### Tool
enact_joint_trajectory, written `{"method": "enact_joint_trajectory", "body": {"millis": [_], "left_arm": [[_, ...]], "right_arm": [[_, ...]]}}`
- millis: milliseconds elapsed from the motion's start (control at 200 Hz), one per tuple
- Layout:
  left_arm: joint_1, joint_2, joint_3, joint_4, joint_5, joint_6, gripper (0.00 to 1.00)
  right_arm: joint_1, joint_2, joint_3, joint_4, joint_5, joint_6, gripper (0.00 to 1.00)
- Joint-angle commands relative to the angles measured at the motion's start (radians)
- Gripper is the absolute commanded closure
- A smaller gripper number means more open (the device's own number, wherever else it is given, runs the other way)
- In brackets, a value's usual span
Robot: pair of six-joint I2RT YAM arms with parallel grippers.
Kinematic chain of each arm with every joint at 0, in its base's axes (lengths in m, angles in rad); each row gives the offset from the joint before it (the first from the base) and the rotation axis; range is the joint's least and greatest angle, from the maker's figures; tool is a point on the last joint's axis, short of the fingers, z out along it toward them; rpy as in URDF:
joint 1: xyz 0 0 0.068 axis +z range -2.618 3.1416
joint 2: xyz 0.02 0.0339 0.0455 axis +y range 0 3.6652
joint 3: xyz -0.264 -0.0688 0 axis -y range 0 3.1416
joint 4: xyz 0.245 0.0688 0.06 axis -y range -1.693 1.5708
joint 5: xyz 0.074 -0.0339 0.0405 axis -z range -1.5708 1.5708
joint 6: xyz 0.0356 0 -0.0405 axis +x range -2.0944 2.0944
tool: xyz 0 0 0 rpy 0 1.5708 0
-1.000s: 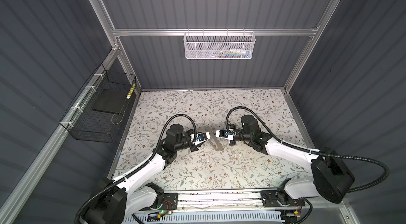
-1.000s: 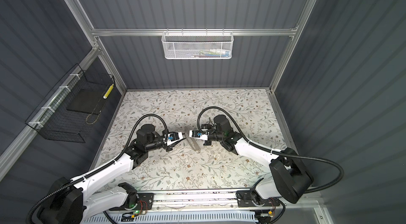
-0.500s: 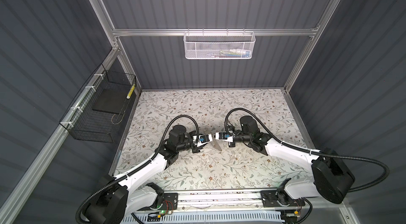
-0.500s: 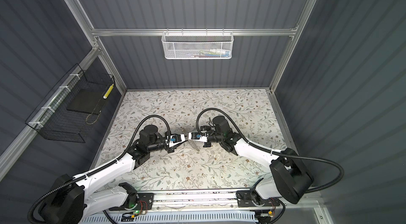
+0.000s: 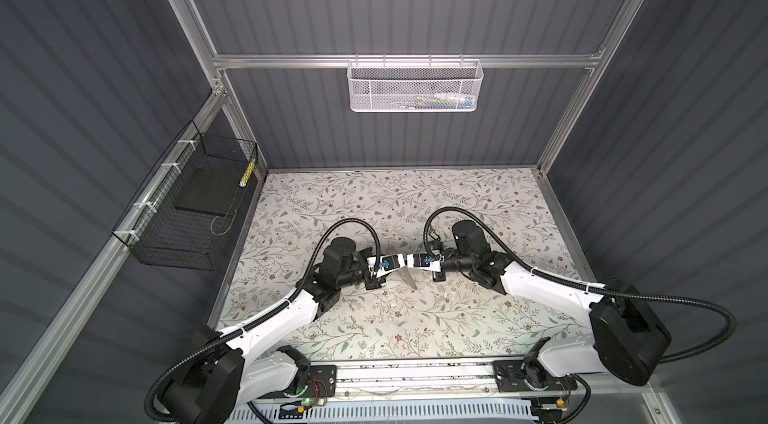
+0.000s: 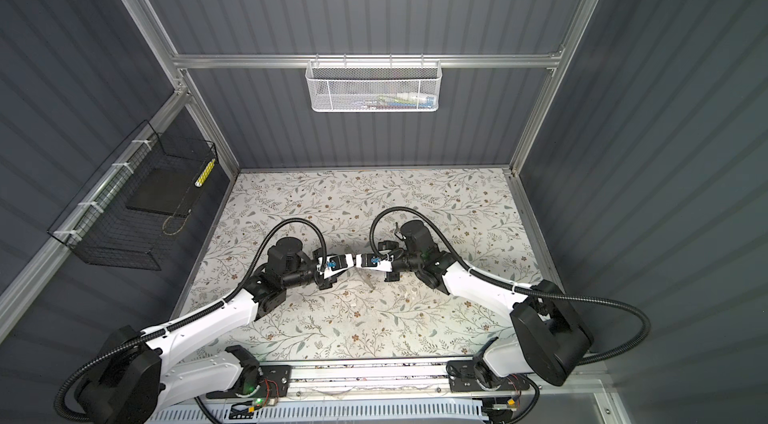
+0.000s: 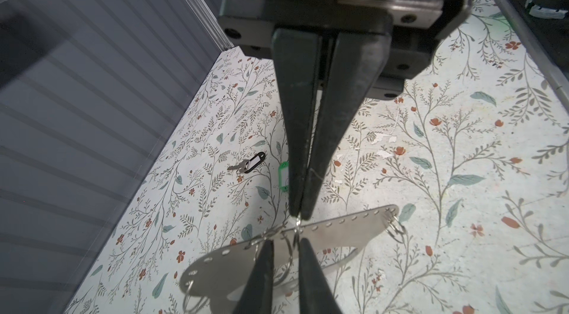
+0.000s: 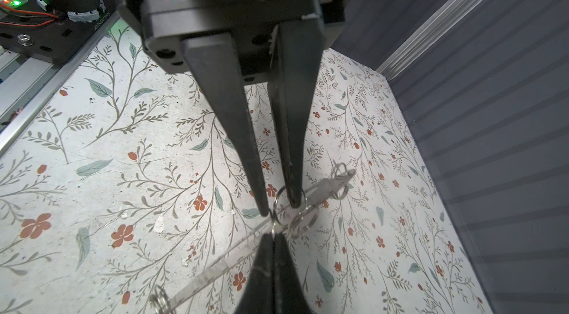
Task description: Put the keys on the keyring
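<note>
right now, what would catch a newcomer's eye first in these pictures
Two black end effectors meeting tip to tip above the middle of the floral-patterned table: the right end effector is shut on a thin metal ring hung from a flat grey metal plate with a row of holes, and the left end effector straddles that ring, slightly open. On the table nearby lie a green plastic tag and a black plastic tag with a key.
</note>
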Motion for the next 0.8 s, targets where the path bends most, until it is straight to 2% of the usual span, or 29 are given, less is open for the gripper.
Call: {"method": "enact_joint_trajectory", "body": {"millis": [0, 410, 655, 730, 790], "left_arm": [[-0.008, 0.01, 0.034, 0.014, -0.011, 0.004, 0.83], [-0.024, 0.022, 0.04, 0.011, 0.001, 0.018, 0.88], [-0.028, 0.02, 0.041, 0.025, 0.006, 0.012, 1.0], [-0.028, 0.012, 0.035, 0.031, 0.015, 0.008, 1.0], [-0.027, 0.002, 0.027, 0.04, 0.026, 0.0, 1.0]], "right_arm": [[0.009, -0.023, 0.031, -0.013, -0.027, -0.006, 1.0], [0.012, -0.015, 0.051, -0.024, -0.048, 0.004, 1.0], [0.015, -0.009, 0.058, -0.045, -0.05, 0.004, 1.0], [0.014, -0.017, 0.054, -0.052, -0.022, 0.01, 1.0], [0.014, -0.036, 0.042, -0.041, 0.018, 0.026, 0.87]]}}
